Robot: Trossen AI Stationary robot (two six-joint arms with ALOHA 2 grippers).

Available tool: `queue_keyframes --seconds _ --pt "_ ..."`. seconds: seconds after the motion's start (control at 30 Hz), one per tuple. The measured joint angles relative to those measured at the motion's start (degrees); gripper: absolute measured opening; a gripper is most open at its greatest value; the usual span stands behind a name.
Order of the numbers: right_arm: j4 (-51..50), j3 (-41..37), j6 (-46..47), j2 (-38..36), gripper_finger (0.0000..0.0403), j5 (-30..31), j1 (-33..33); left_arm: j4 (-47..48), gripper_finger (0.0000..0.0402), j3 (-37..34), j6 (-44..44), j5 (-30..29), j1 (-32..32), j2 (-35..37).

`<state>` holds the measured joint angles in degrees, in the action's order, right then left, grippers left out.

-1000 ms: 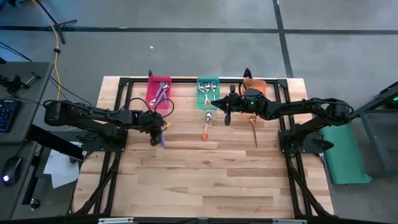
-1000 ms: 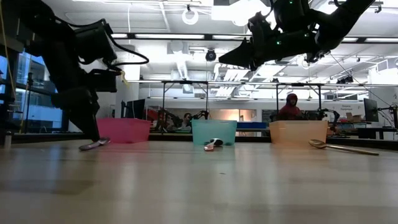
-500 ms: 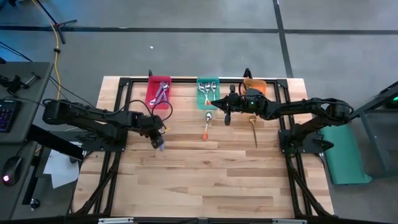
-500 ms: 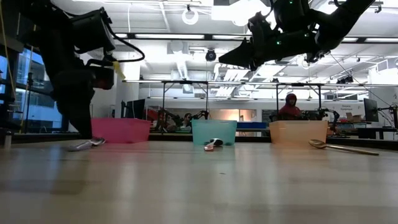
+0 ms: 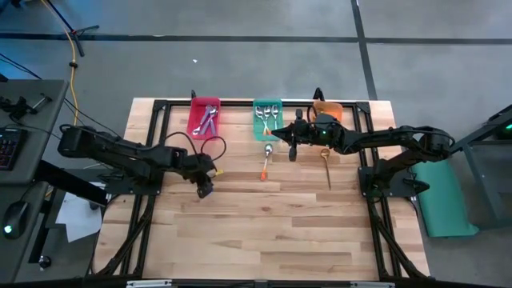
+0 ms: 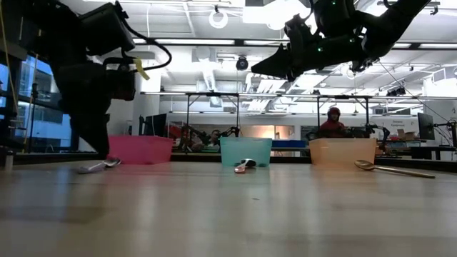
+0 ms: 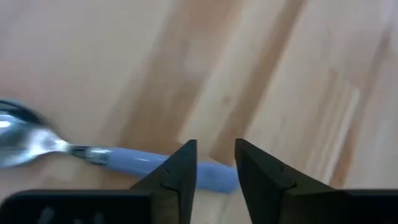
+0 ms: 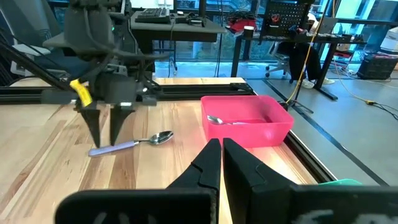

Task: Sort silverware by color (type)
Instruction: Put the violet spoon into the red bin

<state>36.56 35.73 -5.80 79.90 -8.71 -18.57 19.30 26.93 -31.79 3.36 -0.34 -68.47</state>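
Observation:
A purple-handled spoon [image 7: 124,158] lies flat on the table left of centre, also seen in the right wrist view [image 8: 134,144] and the low view [image 6: 100,167]. My left gripper [image 7: 214,146] is open and points down over the handle's free end, hiding the spoon in the high view [image 5: 203,190]. My right gripper [image 5: 277,133] is shut and empty, hovering high beside the teal bin [image 5: 267,118]. An orange-handled spoon [image 5: 265,162] and a gold spoon [image 5: 327,166] lie flat on the table. My left gripper comes from above, pointing down, with both fingertips [image 7: 180,171] in line along the purple handle near its free end [image 7: 217,175]. The spoon lies flat on the table. I cannot tell whether the fingers touch it.
The red bin [image 5: 204,118] holds purple-handled spoons, and the teal bin holds spoons too. The orange bin [image 5: 330,110] is partly under my right arm. All three stand along the far edge. A black frame [image 5: 160,106] rims the table. Bare wood fills the near half.
My left gripper has moved a little toward the near edge and now covers the purple spoon in the high view. My right arm has kept still.

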Motion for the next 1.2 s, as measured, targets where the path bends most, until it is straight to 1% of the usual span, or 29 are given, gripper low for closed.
queue_keyframes --seconds 0.1,0.2,0.37,0.47,0.67,0.8,0.9,0.97,1.07,1.13,1.2 --pt "-0.03 0.00 0.00 0.00 0.0000 0.00 -0.02 -2.67 0.0075 -0.38 2.94 2.95 -1.86 -2.17" --pt "-0.09 0.00 0.00 0.00 0.0000 0.00 -0.01 -4.69 0.0049 -0.43 4.01 4.45 -3.72 -4.59" --pt "-0.36 0.00 0.00 0.00 0.0000 0.00 -0.01 -2.25 0.0011 -0.43 4.04 4.69 -5.11 -7.07" --pt "-0.36 0.00 0.00 0.00 0.0000 0.00 0.00 -0.04 0.0002 -0.28 3.20 4.21 -5.09 -7.20" --pt "-0.36 0.00 0.00 0.00 0.0000 0.00 -0.02 6.99 0.0003 -0.28 -0.03 0.63 -5.09 -4.27" --pt "-0.36 0.00 0.00 0.00 0.0000 0.00 0.00 15.27 0.0003 0.62 -2.27 -5.58 -5.08 -1.20" --pt "-0.36 0.00 0.00 0.00 0.0000 0.00 -0.02 17.43 0.0007 2.61 -3.46 -9.39 -5.07 1.41" --pt "-0.37 -0.01 0.00 0.00 0.0000 0.01 -0.02 18.75 0.0015 3.52 -3.02 -11.04 -5.07 3.00" --pt "-0.36 0.00 0.00 0.00 0.0000 0.01 -0.01 18.17 0.0032 5.22 -1.82 -14.51 -5.03 4.74" --pt "-0.36 0.00 0.00 0.00 0.0000 0.01 -0.02 18.37 0.0047 5.47 -0.74 -17.31 -4.64 5.02" --pt "-0.38 0.00 0.00 0.00 0.0000 0.00 -0.02 18.72 0.0067 5.23 -0.03 -18.49 -3.45 4.80"
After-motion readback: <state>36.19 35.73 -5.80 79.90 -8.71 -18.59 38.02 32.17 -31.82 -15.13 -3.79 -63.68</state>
